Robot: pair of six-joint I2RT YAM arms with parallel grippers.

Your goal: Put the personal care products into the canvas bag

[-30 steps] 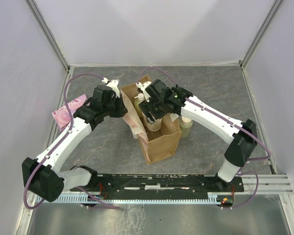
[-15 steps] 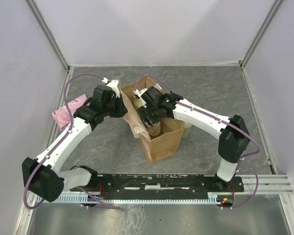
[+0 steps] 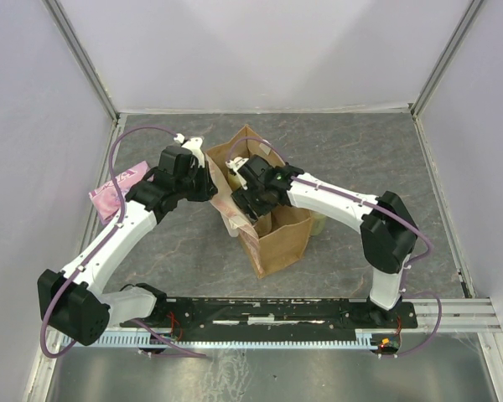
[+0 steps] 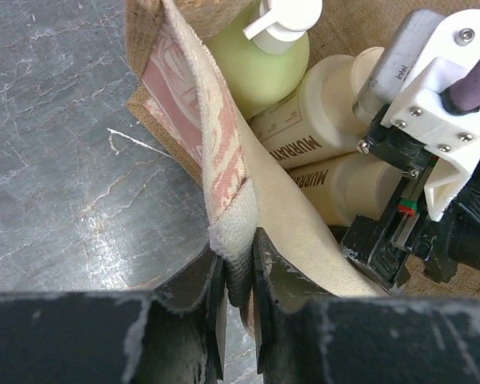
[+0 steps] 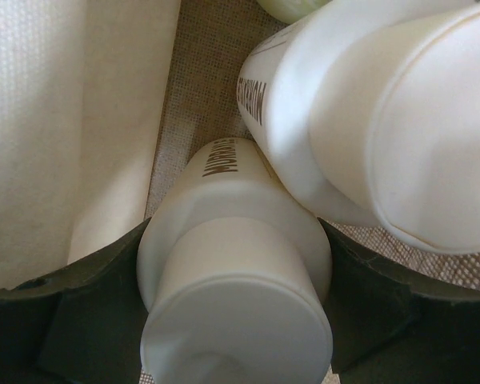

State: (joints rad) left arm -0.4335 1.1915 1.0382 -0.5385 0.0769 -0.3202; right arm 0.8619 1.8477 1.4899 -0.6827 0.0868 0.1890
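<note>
The tan canvas bag (image 3: 277, 239) stands upright mid-table. My left gripper (image 3: 210, 186) is shut on its pinkish-white edge (image 4: 224, 172) at the left rim, holding the mouth open. My right gripper (image 3: 254, 203) is down inside the bag, shut on a cream-beige bottle (image 5: 232, 272), cap towards the camera. A second cream-beige bottle (image 5: 384, 120) leans beside it. The left wrist view shows the pale green pump bottle (image 4: 264, 56) and both cream bottles (image 4: 328, 112) inside the bag, with my right gripper (image 4: 388, 240) among them. Another pale yellow-green bottle (image 3: 319, 221) stands outside, right of the bag, mostly hidden by my right arm.
A flat pink packet (image 3: 116, 189) lies at the left edge of the dark grey table (image 3: 369, 159). White walls enclose the table on three sides. My right arm (image 3: 335, 201) crosses over the bag's right side.
My right gripper has moved left and down into the bag with the cream-beige bottle. The left gripper still holds the bag's left rim in the same place.
</note>
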